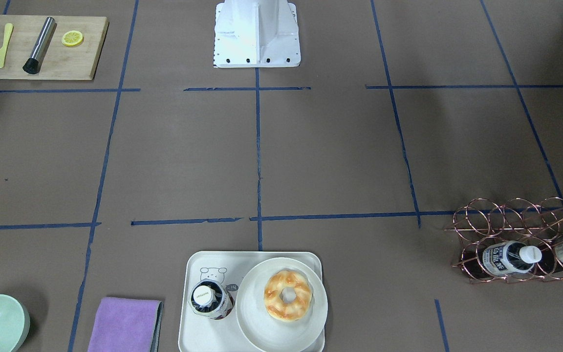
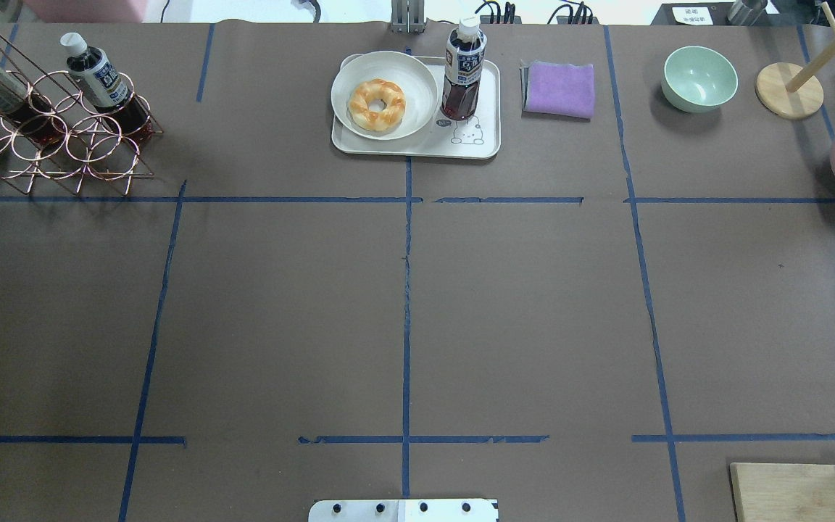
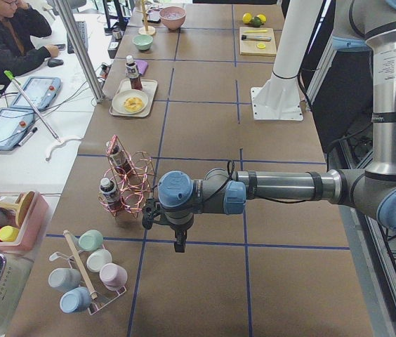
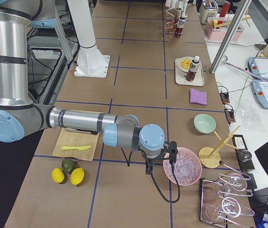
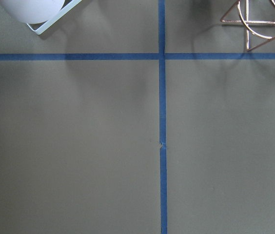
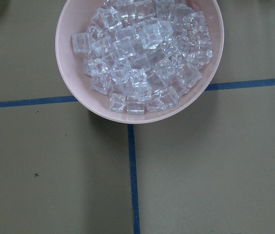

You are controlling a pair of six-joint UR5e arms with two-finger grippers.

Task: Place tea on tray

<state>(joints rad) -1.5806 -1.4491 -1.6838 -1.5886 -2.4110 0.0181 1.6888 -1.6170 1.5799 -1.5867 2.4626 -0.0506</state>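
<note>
At the bench's (image 2: 533,304) far edge, the tea (image 2: 463,69) is standing upright on the tray (image 2: 417,148), just beside the plate (image 2: 421,83), while the left claw (image 3: 178,244) and right claw (image 4: 149,170) are hanging above the bench, released or clenched I cannot tell.

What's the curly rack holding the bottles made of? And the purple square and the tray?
The rack looks like thin metal wire, shiny copper-pink: it glints, and you can see through its loops. The purple square seems to be soft folded cloth: matte, fuzzy, with layered edges. The tray is probably smooth cream plastic, going by its faint sheen and rounded rim, though I can't be sure.
</note>
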